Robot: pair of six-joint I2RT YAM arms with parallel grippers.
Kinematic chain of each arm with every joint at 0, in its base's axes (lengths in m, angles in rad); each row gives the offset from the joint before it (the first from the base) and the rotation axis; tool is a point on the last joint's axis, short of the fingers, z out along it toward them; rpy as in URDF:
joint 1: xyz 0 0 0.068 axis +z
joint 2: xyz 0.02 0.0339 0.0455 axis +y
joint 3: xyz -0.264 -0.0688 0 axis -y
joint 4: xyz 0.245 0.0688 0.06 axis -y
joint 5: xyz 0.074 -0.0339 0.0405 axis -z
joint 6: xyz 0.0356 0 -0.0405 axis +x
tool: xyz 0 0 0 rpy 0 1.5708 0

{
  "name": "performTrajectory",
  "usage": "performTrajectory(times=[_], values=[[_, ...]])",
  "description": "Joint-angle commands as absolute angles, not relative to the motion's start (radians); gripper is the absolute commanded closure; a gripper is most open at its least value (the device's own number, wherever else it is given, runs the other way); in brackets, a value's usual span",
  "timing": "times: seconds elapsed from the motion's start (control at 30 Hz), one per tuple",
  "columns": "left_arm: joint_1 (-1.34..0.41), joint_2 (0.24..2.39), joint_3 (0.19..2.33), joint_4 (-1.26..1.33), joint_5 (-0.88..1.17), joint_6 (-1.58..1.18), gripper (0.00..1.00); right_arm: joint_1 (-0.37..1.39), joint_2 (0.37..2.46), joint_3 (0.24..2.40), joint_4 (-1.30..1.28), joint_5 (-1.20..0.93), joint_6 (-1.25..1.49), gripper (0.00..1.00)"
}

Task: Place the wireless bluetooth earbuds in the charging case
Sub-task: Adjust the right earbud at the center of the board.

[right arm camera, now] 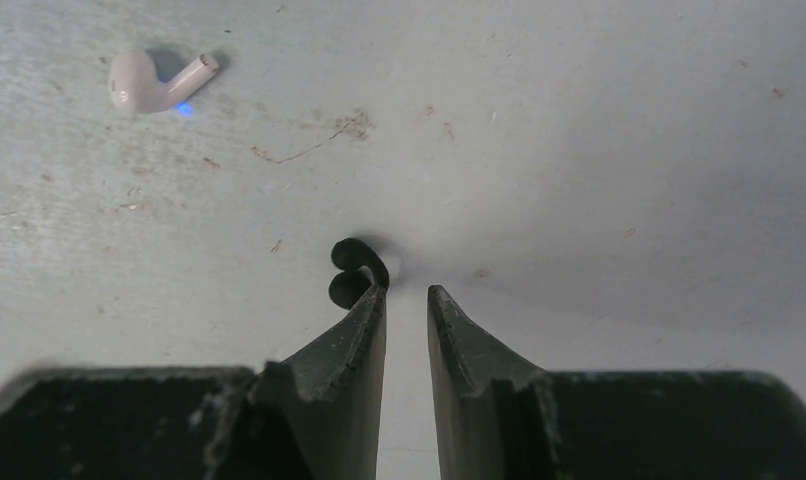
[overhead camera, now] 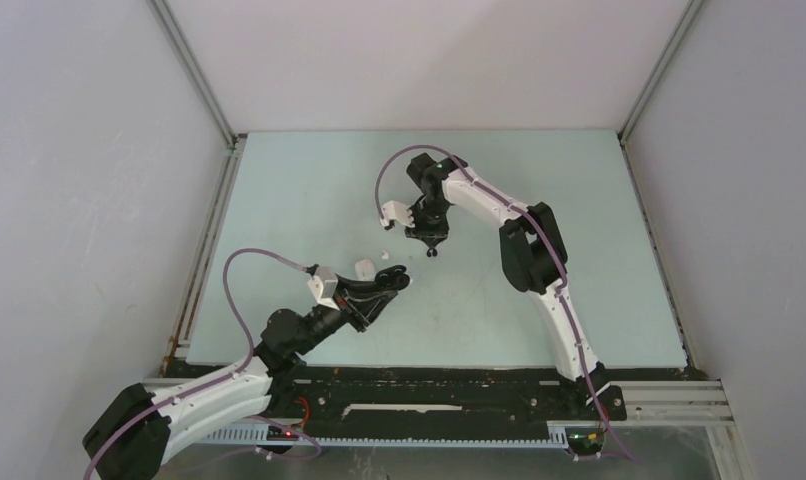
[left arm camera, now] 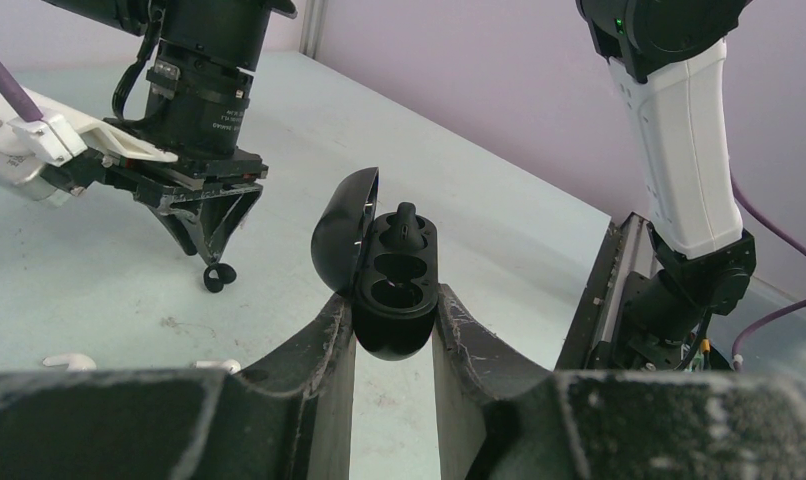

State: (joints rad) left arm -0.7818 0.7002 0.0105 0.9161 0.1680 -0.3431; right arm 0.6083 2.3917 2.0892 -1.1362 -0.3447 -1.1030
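Note:
My left gripper (left arm camera: 394, 300) is shut on a black charging case (left arm camera: 391, 325) and holds it above the table with its lid (left arm camera: 339, 225) swung open. A black earbud (left arm camera: 407, 220) stands at the case's far end, and two empty hollows face up. Another black earbud (right arm camera: 354, 270) lies on the table, touching the outside of my right gripper's left fingertip. It also shows in the left wrist view (left arm camera: 217, 277). My right gripper (right arm camera: 406, 292) points down just above the table, its jaws a narrow gap apart with nothing between them. In the top view it (overhead camera: 428, 246) hangs just beyond the left gripper (overhead camera: 395, 280).
A white earbud (right arm camera: 154, 82) lies on the table to the upper left of my right gripper. Small white pieces (left arm camera: 69, 360) lie near the left gripper, and a white object (overhead camera: 363, 267) sits beside it. White walls enclose the pale green table (overhead camera: 579, 250).

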Motion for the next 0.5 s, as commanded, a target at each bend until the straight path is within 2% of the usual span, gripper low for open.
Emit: performTrajectory(times=[0.0,0.47], values=[[-0.772,0.693,-0.074,0.950,0.182,-0.353,1.00,0.605,2.331,2.076,-1.186,-0.368,-1.084,0.75],[-0.772,0.684,-0.078,0.950,0.183,-0.354,1.00,0.602,2.360,2.072,-1.167,-0.358,-1.058,0.74]])
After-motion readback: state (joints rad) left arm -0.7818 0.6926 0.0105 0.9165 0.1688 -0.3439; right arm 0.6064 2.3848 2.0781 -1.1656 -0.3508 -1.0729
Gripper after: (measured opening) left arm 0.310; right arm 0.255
